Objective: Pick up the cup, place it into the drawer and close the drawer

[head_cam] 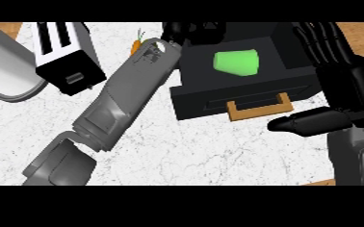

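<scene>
A green cup [238, 62] lies inside the open black drawer [213, 98], apart from both hands. The drawer's front panel carries a wooden handle [259, 109] that faces me. My left forearm runs diagonally from the lower left up to the drawer's far left corner, where my left hand [188, 30] shows partly at the picture's upper edge. My right hand [334, 77] is open along the drawer's right side, fingers straight and pointing away from me. Its thumb [305, 121] sticks out to the left, just below the drawer's front right corner.
A black and white toaster [68, 57] stands at the upper left. Beside it, at the left edge, is a grey cylinder. A small carrot [135, 44] lies behind my left forearm. White marble counter [199, 154] spreads in front of the drawer.
</scene>
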Controlling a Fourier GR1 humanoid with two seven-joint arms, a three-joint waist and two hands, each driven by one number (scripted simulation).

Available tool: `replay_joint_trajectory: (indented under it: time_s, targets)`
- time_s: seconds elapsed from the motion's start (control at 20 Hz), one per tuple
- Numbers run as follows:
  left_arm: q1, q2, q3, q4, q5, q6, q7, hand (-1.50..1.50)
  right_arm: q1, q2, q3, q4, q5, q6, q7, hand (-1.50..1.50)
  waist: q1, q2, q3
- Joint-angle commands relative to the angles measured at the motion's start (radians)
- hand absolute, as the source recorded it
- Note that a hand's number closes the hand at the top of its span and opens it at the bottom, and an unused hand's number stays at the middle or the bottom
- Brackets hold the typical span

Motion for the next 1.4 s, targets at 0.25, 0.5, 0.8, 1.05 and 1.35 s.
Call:
replay_joint_trajectory:
  time_s: [0.25,0.5,0.8,1.05,1.35]
  targets:
    - [0.062,0.0,-0.042,-0.045,0.116,-0.002,-0.063,-1.5,-0.069,0.028,0.061,0.005,-0.068,0.06,0.025,-1.5,-0.058,0.013,-0.002]
    - [0.076,0.0,-0.005,-0.106,0.219,-0.046,-0.161,-1.5,-0.074,0.024,0.148,0.023,-0.163,0.22,0.012,1.5,-0.046,0.017,-0.003]
    - [0.052,0.0,0.03,-0.125,0.309,0.013,-0.237,-1.5,-0.051,-0.097,0.25,0.007,-0.167,0.385,0.129,1.5,-0.003,-0.008,-0.004]
    - [0.071,0.0,0.027,-0.092,0.334,0.042,-0.303,-1.5,-0.011,-0.17,0.3,-0.002,-0.01,0.396,0.179,-1.5,0.054,-0.018,-0.003]
    - [0.099,0.0,0.029,-0.107,0.386,0.029,-0.317,-1.5,0.045,-0.179,0.369,0.041,0.336,0.287,0.077,-1.5,0.109,-0.025,-0.002]
